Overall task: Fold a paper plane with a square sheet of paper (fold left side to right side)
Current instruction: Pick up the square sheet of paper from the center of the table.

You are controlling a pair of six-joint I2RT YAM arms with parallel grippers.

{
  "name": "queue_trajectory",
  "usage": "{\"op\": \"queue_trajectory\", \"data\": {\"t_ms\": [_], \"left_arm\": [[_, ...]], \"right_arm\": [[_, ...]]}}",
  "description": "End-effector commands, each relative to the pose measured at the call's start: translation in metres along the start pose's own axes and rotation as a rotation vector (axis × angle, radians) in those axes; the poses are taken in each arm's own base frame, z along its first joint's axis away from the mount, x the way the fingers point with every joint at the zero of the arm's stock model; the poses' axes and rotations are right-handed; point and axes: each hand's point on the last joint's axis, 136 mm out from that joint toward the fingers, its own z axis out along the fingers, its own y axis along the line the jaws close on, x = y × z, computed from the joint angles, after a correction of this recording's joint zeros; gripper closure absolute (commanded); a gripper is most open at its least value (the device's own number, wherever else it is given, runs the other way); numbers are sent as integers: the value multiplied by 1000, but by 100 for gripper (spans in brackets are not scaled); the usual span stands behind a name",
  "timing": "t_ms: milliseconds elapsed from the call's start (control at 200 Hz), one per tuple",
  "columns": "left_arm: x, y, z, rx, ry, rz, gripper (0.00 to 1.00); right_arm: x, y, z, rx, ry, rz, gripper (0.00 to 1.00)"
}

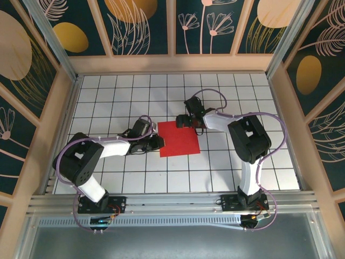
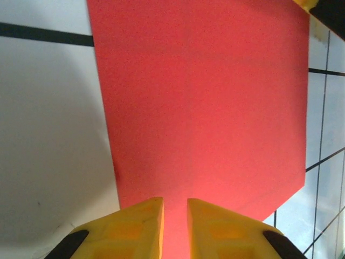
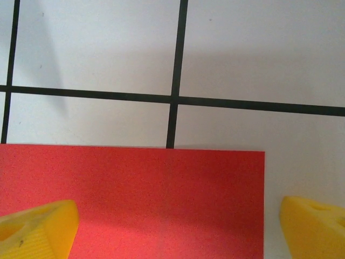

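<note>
Ahead of the left pincer [image 2: 175, 208], the square sheet of paper [image 2: 205, 108] lies flat on the gridded table [image 2: 48, 135]. It spreads away from the fingertips, and its near edge runs under them. No crease, no lifted flap, no doubled layer: one flat red square, every visible corner down.

Left pincer: jaws stand close together with a narrow slit between the yellow fingers [image 2: 135, 226], red paper showing through the slit. The sheet's edge is not pinched; it merely lies beneath the tips. Seen from above, the sheet's left edge meets this pincer's tips.

Right pincer [image 3: 179, 216]: jaws spread wide, with nothing between them but the sheet lying below. One finger is over the paper, the other over bare tile just past the sheet's side edge. A corner of the sheet sits ahead of the tips and between them, nearer the finger that is off the paper. No hold visible.

Progress, as judged: zero folds made. You are at the very start, at most at the take-up of the left side.

Left to do:
- Raise the left edge and carry it across toward the right pincer's side.
- Lay it on the right edge and press the crease.
- Make every later fold of the paper plane; none of its dart shape exists yet.

Watch: the sheet is thin and would be held by one edge. You should expect it to slide on the tile unless the right pincer pins it.
</note>
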Motion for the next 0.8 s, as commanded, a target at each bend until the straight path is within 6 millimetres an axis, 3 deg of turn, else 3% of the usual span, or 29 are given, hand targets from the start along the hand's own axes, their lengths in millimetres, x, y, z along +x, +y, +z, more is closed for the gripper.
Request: {"op": "queue_trajectory", "data": {"t_ms": [0,330,480,796], "left_arm": [[-6,-5,6,5,-11,9,83],[-5,6,11,-39,-12,5,85],[-7,5,11,-32,-22,1,85],[-11,-7,10,23,-35,-9,85]], "right_arm": [[18,7,4,15,61,-31,5],[29,23,-3,21,88,-75,7],[36,29,-11,14,105,-96,12],[47,45,-20,-51,156,-114,42]]}}
